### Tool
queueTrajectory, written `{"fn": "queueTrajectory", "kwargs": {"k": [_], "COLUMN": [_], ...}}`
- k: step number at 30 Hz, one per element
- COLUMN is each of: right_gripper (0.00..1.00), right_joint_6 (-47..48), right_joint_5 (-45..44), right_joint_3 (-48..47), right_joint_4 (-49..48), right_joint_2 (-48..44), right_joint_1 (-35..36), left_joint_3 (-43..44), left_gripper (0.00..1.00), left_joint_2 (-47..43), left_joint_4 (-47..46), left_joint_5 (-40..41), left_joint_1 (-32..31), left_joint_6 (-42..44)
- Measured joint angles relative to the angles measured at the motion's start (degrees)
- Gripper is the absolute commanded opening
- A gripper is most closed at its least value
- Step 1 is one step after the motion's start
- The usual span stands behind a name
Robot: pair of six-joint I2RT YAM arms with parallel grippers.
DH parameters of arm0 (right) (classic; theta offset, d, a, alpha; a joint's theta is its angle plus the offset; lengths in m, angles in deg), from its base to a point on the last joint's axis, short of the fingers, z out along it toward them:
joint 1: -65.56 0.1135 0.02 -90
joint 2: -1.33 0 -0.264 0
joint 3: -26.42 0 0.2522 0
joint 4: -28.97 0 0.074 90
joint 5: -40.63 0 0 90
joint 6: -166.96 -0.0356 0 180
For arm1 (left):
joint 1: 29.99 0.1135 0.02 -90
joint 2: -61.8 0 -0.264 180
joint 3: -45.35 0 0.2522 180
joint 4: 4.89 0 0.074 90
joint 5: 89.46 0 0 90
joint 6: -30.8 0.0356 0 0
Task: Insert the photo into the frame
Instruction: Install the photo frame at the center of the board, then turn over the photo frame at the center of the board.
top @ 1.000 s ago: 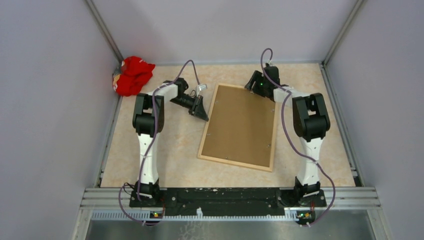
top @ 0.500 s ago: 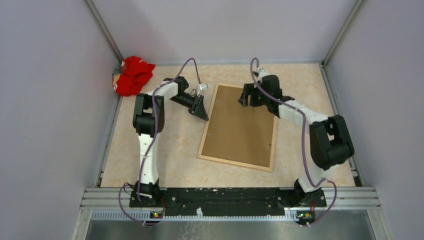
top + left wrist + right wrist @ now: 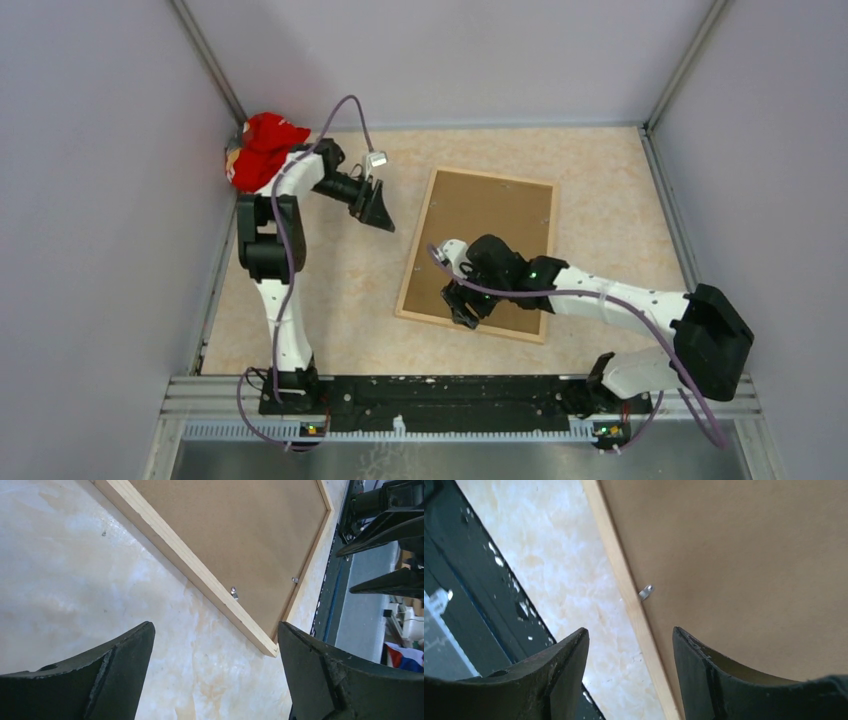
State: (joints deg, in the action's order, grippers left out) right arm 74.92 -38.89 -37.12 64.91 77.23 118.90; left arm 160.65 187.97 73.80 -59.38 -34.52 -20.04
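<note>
over the frame's (image 3: pixel 617 555) near edge, right gripper (image 3: pixel 630 631) gapes empty; left gripper (image 3: pixel 215 626) gapes empty over bare table.

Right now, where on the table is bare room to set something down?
Free: the table right of the frame, up to the wall, and the patch between left arm and frame. Crowded: the frame's near edge under the right pincer, and the red cloth corner.

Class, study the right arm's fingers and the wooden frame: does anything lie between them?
Nothing visible does. The right gripper hangs open over the frame at its near rail, only bare wood and a small metal tab showing between its fingers. The brown backing board fills the frame's opening.
</note>
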Motion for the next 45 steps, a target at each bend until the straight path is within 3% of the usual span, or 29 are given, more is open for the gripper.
{"fn": "queueTrajectory", "kwargs": {"k": [11, 26, 29, 33, 34, 41, 45], "right_gripper": [0.53, 0.41, 0.31, 0.02, 0.0, 0.0, 0.0], "right_joint_6": [2.1, 4.0, 4.1, 4.7, 5.1, 6.4, 5.8], "right_joint_5": [-5.7, -16.5, -16.9, -17.0, -17.3, -17.6, -17.0], "right_joint_3": [2.2, 4.2, 4.5, 4.4, 4.3, -0.9, -11.7], "right_joint_4": [3.7, 1.4, 1.2, 0.9, 0.9, 3.0, 8.2], "right_joint_2": [5.0, 8.2, 8.7, 9.4, 9.5, 12.4, 15.4], "right_joint_1": [9.6, 10.3, 10.3, 10.4, 10.6, 10.7, 10.1], "left_joint_3": [-7.7, -13.9, -14.0, -14.3, -14.5, -17.6, -22.9], "left_gripper": [0.99, 0.99, 0.99, 0.99, 0.99, 0.99, 0.99], "left_joint_2": [-13.4, -16.9, -17.1, -18.1, -18.5, -24.5, -31.7], "left_joint_4": [3.6, 5.4, 5.7, 6.3, 6.6, 9.9, 10.3], "left_joint_5": [-0.7, -0.6, -0.7, -0.7, -0.7, 0.8, 3.8], "left_joint_1": [3.1, 3.1, 3.3, 3.7, 3.8, 4.0, 4.0], "left_joint_6": [10.1, 20.2, 21.9, 24.7, 25.6, 36.0, 44.8]}}
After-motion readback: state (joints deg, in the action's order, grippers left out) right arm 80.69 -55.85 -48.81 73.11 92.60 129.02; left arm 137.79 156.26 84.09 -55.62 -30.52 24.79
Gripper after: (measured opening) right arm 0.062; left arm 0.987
